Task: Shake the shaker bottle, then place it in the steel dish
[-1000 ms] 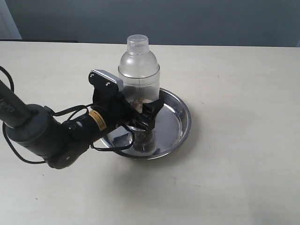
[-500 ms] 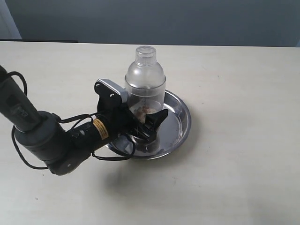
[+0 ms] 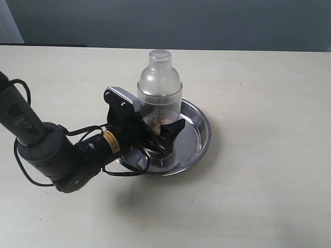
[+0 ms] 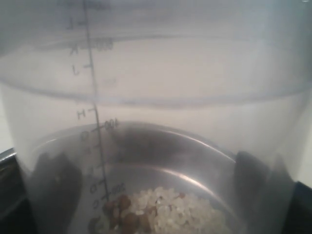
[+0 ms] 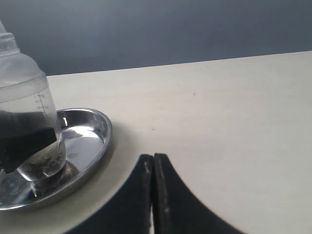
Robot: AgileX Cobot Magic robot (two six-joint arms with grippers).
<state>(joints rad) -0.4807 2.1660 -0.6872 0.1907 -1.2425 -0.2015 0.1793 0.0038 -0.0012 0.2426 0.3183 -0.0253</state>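
The shaker bottle (image 3: pixel 160 85) stands upright in the steel dish (image 3: pixel 200 129), toward the dish's front. It is clear frosted plastic with a domed top and a small round cap. My left gripper (image 3: pixel 163 137) is shut on its lower body, one black finger on each side. In the left wrist view the bottle (image 4: pixel 185 83) fills the frame, showing printed marks, pale and brownish granules (image 4: pixel 161 214) and the dish rim (image 4: pixel 195 144) behind it. My right gripper (image 5: pixel 153 163) is shut and empty above the bare table, to the right of the dish (image 5: pixel 95 139) and bottle (image 5: pixel 24 97).
The beige table (image 3: pixel 269 170) stretches all around the dish. A dark wall (image 3: pixel 207 20) runs behind the table's far edge. The left arm's grey body (image 3: pixel 51 155) and cables lie at the front left of the dish.
Over the last second the left gripper carried the bottle slightly right and lower into the dish. In the last half second almost nothing moved.
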